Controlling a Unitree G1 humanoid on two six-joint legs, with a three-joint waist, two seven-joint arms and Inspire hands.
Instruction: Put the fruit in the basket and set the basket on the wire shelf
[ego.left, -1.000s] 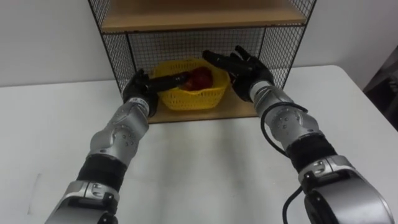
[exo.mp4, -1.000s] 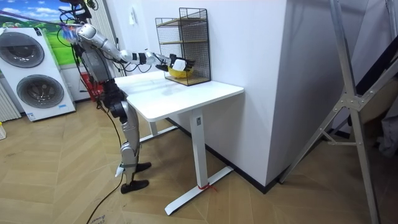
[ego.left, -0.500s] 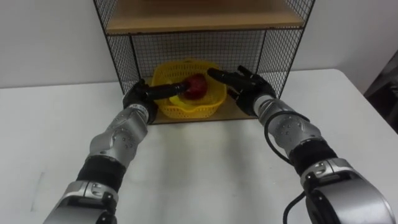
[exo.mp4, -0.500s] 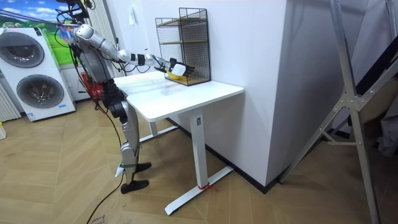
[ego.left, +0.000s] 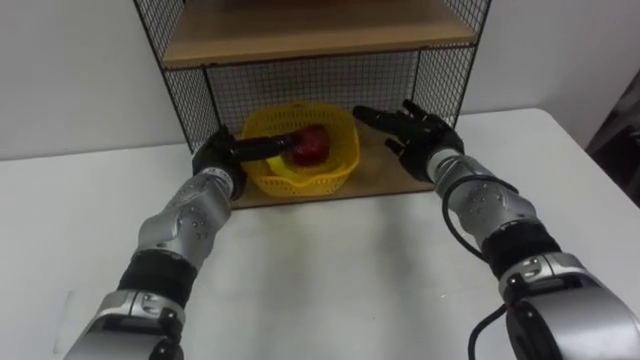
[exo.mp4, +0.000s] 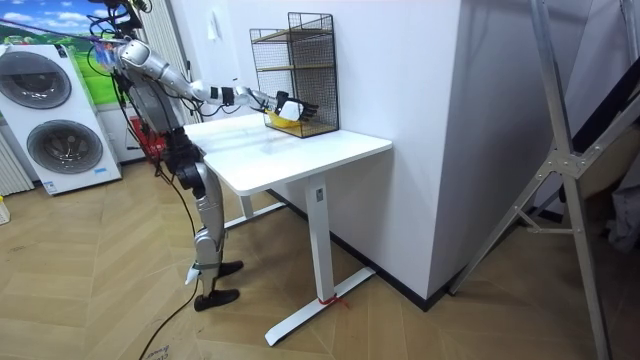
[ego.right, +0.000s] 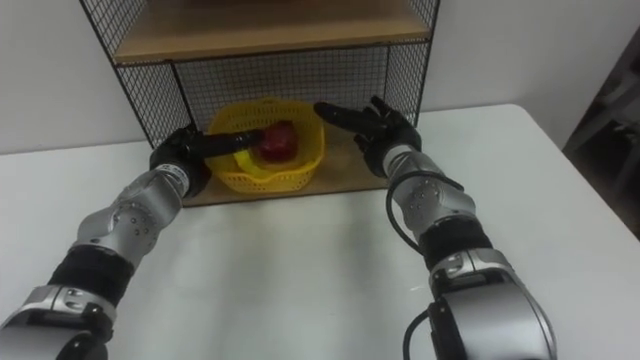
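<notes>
Shelf (ego.left: 388, 174) holds the basket (ego.left: 322, 170), fruit (ego.left: 310, 146) inside, on its lower board. My right hand (ego.left: 425, 135) has pulled clear, fingers spread, basket just left of them; my left hand (ego.left: 215, 156) rests at the rim, grip unclear. Placement looks done.

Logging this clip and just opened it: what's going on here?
The robot stands at a white table, both arms reaching into the lower level of the wire shelf. The yellow basket sits on that level with a red fruit inside. The left hand is at the basket's left rim; the right hand is open, just right of the basket and apart from it.
</notes>
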